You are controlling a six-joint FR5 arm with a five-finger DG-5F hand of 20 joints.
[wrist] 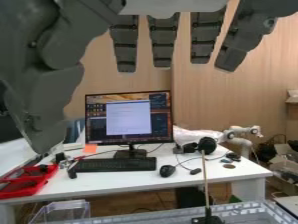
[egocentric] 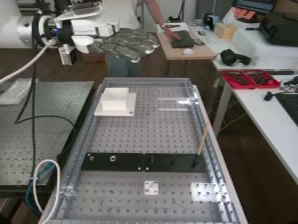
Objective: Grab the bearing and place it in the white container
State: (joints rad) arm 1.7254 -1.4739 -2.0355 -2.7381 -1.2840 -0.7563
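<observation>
Dark grey hand (wrist: 53, 97) is right up close, fingers straight, spread apart, nothing gripped. White container (egocentric: 114, 105) sits left of centre in the high view's upper half; smaller nut (egocentric: 91, 158) and larger nut (egocentric: 113, 158) stand on the black bar (egocentric: 173, 162) lower down. Guessing the bearing's delivered and nothing's left, but honestly can't tell if it's inside.

Bench (egocentric: 126, 135): container (egocentric: 114, 102) towards far left corner. Bar (egocentric: 173, 162) lies crosswise before it; on its left part, smaller nut (egocentric: 91, 158), then larger nut (egocentric: 113, 158). Small plate (egocentric: 151, 184) before bar.
</observation>
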